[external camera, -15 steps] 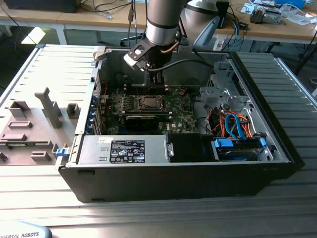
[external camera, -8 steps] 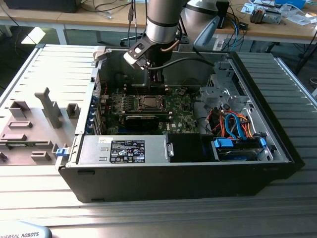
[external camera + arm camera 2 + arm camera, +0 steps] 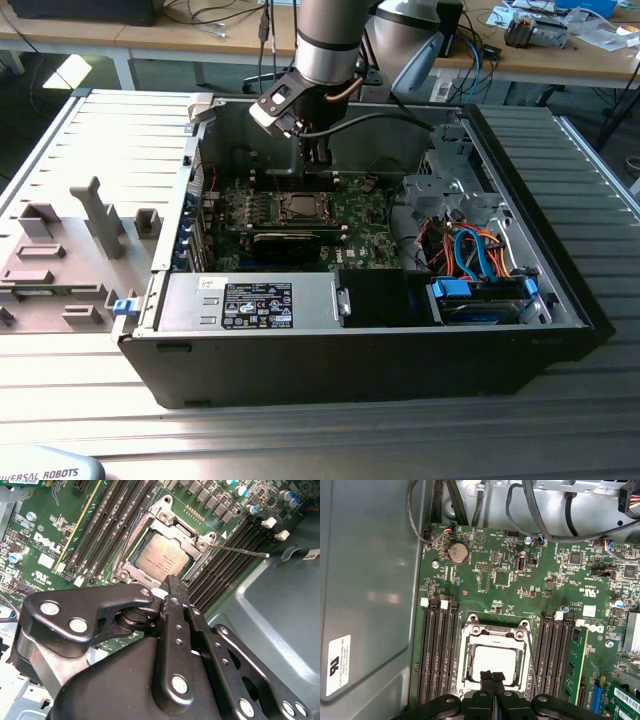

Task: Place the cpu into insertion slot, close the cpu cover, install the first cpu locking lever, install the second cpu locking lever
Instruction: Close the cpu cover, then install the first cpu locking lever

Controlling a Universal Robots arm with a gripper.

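Already seated: cpu (image 3: 162, 557) in insertion slot (image 3: 469, 667), cpu cover (image 3: 496, 634) lay flat over it. Gripper (image 3: 492, 674) empty, fingers pressed together at cover's edge. Thin locking lever (image 3: 240, 550) stuck out, unlatched; levers judged undone.

Ribbed grey metal table (image 3: 350, 430) up front; wooden desk (image 3: 180, 38) behind, strewn with cables (image 3: 215, 15); dark floor (image 3: 180, 75) beneath.

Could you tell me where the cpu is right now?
In both wrist views the cpu lies in the insertion slot, between two banks of memory slots, right by the gripper.
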